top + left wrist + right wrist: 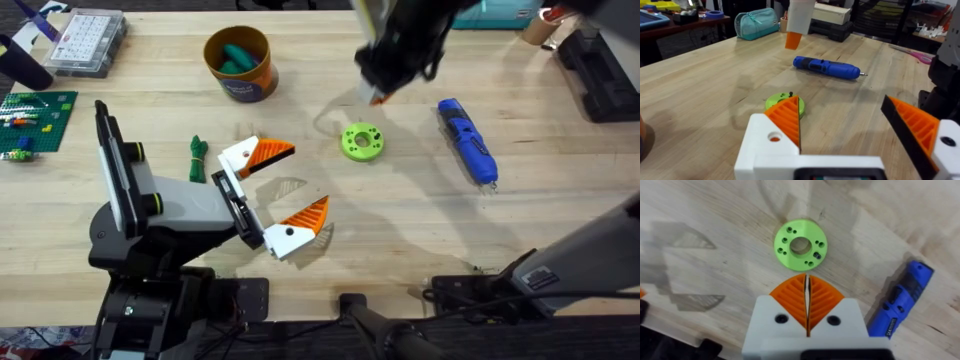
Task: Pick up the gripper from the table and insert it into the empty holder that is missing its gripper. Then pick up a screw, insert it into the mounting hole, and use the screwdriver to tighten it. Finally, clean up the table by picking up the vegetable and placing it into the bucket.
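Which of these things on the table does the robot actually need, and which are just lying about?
Needed: blue screwdriver, dark green vegetable, orange bucket.
Lying about: clear compartment box, green building plate.

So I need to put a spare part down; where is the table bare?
Bare wood lies between the lime-green round disc and the bright blue screwdriver, and right of the screwdriver. It is crowded around the open left gripper and dark green vegetable.

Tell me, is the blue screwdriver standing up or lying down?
Lying down. The screwdriver rests flat on its side on the wooden table, its thin metal tip level with the tabletop in the left wrist view.
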